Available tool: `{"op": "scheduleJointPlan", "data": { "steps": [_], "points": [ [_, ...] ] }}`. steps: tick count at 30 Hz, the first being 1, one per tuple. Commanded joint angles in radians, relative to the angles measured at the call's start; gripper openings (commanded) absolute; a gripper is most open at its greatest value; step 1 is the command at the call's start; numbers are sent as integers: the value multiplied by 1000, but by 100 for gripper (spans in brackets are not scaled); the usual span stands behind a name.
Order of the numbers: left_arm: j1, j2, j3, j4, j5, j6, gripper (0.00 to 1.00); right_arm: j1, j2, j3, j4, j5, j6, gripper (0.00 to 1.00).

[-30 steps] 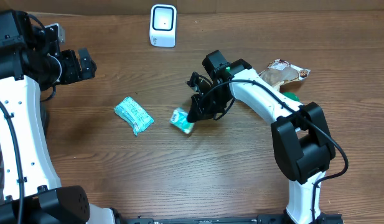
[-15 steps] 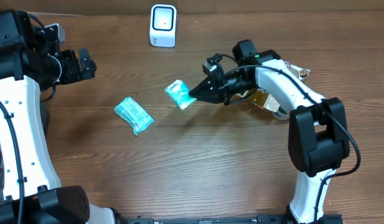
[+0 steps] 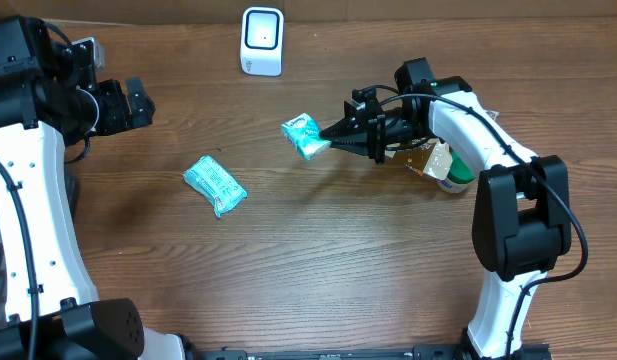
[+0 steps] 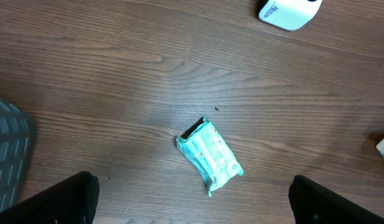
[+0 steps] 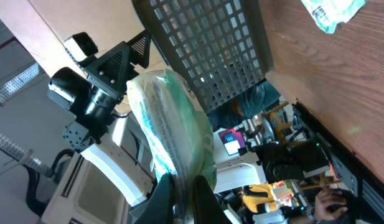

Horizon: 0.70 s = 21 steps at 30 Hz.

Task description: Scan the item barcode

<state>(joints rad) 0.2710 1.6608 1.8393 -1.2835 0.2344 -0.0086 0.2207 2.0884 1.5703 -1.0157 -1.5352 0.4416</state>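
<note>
- The right gripper [image 3: 333, 142] sits right of centre in the overhead view, its jaws closed tight on 1 edge of the green packet [image 3: 303, 135].
- Pinching only the edge leaves most of the wrapper bare, which suits showing a printed face to a reader.
- The packet juts out to the left of the jaws, clear of the counter [image 3: 318, 260], and lies below and right of the white scanner [image 3: 262, 40] at the top centre, well apart from it.
- I cannot tell where the barcode lies on the wrapper, so the packet probably needs carrying closer and turning toward the scanner's window.
- The left gripper [image 3: 138, 100] hangs at the upper left with its jaws spread wide and empty, out of the way of the scanner.
- A second packet [image 3: 215, 185] lies flat at centre left, likely waiting its turn.
- 2 or so snack bags [image 3: 433, 160] lie under the right arm.
</note>
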Motion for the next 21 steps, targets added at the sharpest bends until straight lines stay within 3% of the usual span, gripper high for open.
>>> {"op": "scheduleJointPlan", "data": {
  "steps": [1,4,11,17,21],
  "points": [
    [3,3,21,2,-1,-16,100,15,1,3,6,-35,16,4],
    [3,3,21,1,-1,-16,100,28,1,3,74,-13,-53,4],
    [3,3,21,2,-1,-16,100,88,1,93,25,507,-42,4],
    [3,3,21,2,-1,-16,100,155,1,440,-167,905,-40,4],
    [3,3,21,2,-1,-16,100,196,1,645,-190,1214,-22,4]
  ]
}}
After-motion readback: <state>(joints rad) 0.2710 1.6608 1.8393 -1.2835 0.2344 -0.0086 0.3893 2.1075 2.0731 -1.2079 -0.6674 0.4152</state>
